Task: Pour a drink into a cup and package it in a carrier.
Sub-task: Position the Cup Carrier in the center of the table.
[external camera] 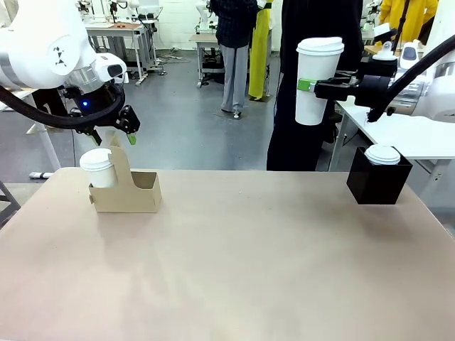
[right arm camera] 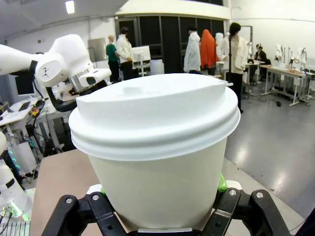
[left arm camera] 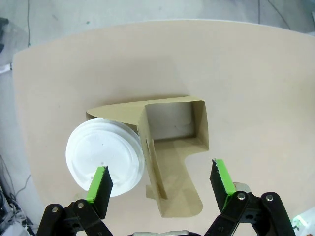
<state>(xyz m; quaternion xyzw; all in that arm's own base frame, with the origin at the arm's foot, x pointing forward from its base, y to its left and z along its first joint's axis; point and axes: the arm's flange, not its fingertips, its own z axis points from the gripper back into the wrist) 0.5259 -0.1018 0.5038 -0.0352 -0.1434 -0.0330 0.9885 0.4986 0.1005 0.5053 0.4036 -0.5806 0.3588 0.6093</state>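
Note:
My right gripper [external camera: 313, 87] is shut on the cup [external camera: 317, 79], a tall white paper cup with a white lid, held upright high above the table's right side. The right wrist view shows the cup [right arm camera: 157, 152] close up between my right gripper's [right arm camera: 161, 194] fingers. The lid hides the drink. The brown cardboard carrier [external camera: 136, 192] stands at the table's far left, with another lidded white cup [external camera: 97, 168] in its left pocket. My left gripper [external camera: 121, 136] hovers open just above the carrier's handle. From the left wrist, my left gripper [left arm camera: 161, 181] straddles the carrier [left arm camera: 172, 147] and the white lid [left arm camera: 104, 157].
A black box [external camera: 378, 181] with a white lid [external camera: 382, 154] on top stands at the table's far right. A person in dark clothes [external camera: 306, 142] stands behind the far edge. The carrier's right pocket [left arm camera: 172, 120] holds nothing.

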